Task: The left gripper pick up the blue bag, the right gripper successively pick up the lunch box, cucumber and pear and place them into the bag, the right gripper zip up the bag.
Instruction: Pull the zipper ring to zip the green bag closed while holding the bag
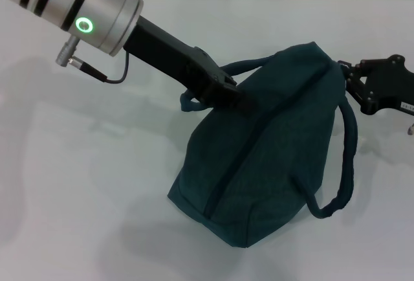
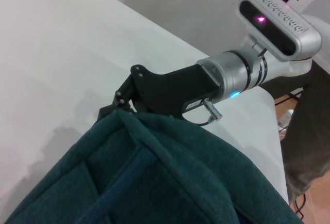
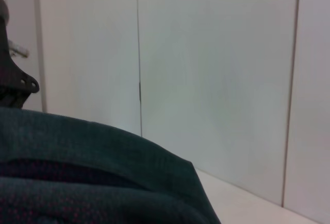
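I read no brand or legible label on the blue bag [image 1: 259,158]; the only marking I find is a small white tag on the right gripper [image 1: 346,77] body in the head view, too small for me to read. The bag sits on the white tabletop [image 1: 77,184], its base on the surface and its upper end drawn up toward the far right, with the dark zipper line [image 1: 223,177] running along its upper face and appearing shut along the stretch I can see. The left gripper [image 1: 242,101] reaches in from the upper left and presses against the bag's upper left side, right where one strap [image 1: 194,103] loops out; the tips of its fingers are buried in the fabric, so I cannot tell whether they are clamped on cloth or merely resting there. The right gripper sits at the bag's top right corner, touching the fabric peak; in the left wrist view [image 2: 124,102] its black fingers meet the bag's corner and appear pinched on it. A second strap [image 1: 343,177] hangs down the bag's right side to the tabletop. The right wrist view shows bag fabric [image 3: 93,182] close up against a pale panelled wall [image 3: 216,69], with part of a black gripper at the left edge.
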